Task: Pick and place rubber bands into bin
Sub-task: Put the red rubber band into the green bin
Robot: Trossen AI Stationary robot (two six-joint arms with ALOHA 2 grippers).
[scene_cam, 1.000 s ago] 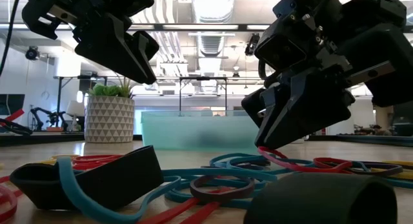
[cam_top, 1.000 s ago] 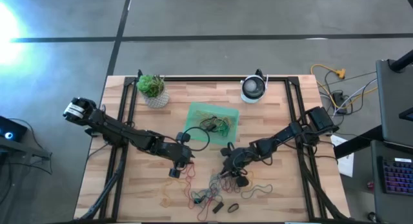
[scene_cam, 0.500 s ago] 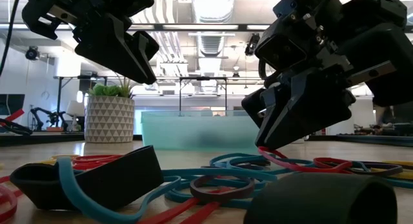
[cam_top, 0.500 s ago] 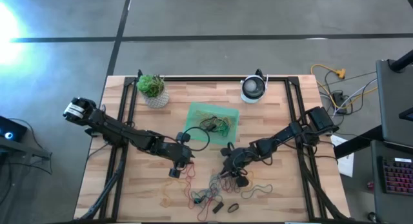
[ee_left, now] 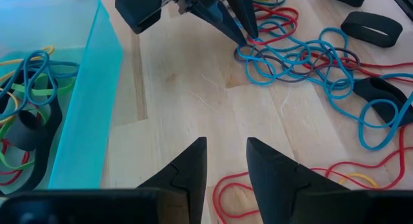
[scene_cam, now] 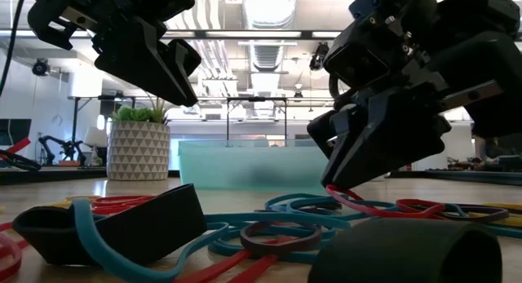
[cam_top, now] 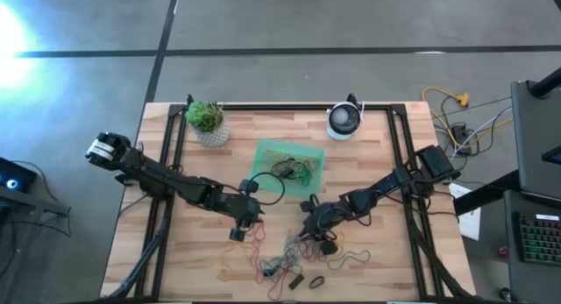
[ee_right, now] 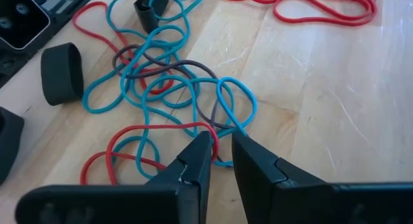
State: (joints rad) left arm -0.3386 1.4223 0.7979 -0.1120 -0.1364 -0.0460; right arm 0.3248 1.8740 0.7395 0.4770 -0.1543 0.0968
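Right gripper low over the tangle of thin, soft rubber loops in blue, red and grey, the rubber bands, fingers a narrow slit apart with a red and a blue strand lying right at the tips, nothing visibly clamped; left gripper hovering empty beside the same heap, fingers apart over bare wooden tabletop. Shallow translucent green plastic bin just beyond both grippers, some bands already inside. Probably featherlight, limp and snag-prone: best pinched on one free outer loop, else neighbours likely dragged along.
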